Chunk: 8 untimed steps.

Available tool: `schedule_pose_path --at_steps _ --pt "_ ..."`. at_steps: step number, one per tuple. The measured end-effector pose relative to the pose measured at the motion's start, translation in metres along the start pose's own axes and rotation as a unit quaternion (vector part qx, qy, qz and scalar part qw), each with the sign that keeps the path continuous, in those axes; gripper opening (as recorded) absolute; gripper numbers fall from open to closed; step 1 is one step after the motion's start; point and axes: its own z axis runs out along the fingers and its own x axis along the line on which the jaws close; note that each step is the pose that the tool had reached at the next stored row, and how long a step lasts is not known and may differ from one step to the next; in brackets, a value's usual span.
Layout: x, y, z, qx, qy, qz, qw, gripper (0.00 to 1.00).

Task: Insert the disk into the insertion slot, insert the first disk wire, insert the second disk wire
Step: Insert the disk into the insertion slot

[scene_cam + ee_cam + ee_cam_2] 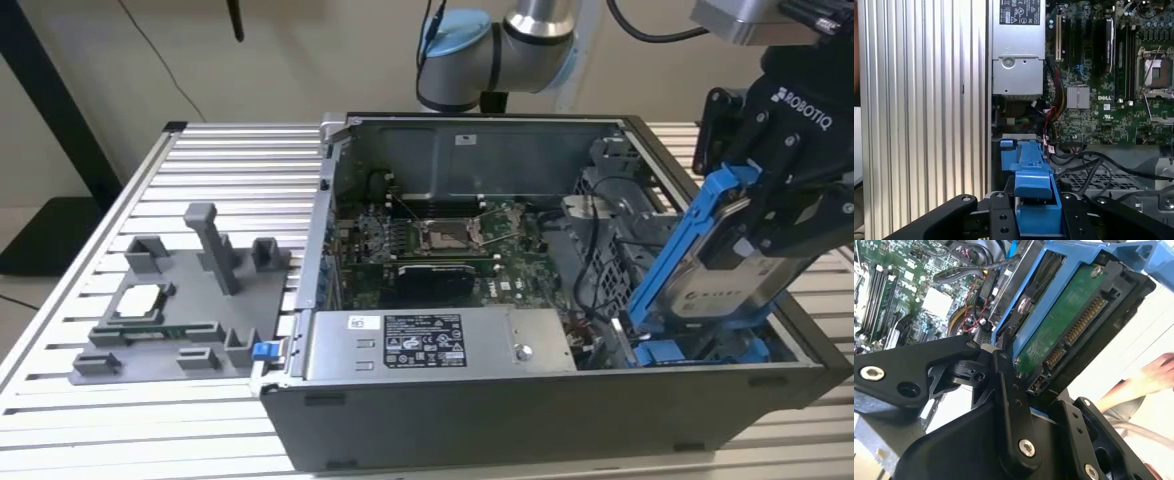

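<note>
Along the case's near wall the power-supply box (pixel 441 345) is lying beside the slot (pixel 697 352), which is sitting in the corner toward the exterior view's right. The disk (pixel 723 285) is standing steeply, its long axis tilted. Its lower end is dipping into the slot's mouth and its upper end is leaning toward the exterior view's right. In the second wrist view its connector edge and green board are facing the gripper (pixel 1039 377), whose jaws are pinching the disk by its broad flat faces. Black cables (pixel 594 275) are crowding just beside the slot. Behind them the motherboard (pixel 447 245) is lying flat. A person's hand (pixel 1154 372) is showing past the disk.
</note>
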Motion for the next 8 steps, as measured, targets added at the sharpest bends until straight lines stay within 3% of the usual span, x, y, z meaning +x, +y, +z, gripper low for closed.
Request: schedule_pose_path --at_steps 8 --pt "0.0000 -0.0001 0.0032 0.0000 0.0001 0.000 1.0000 0.00"
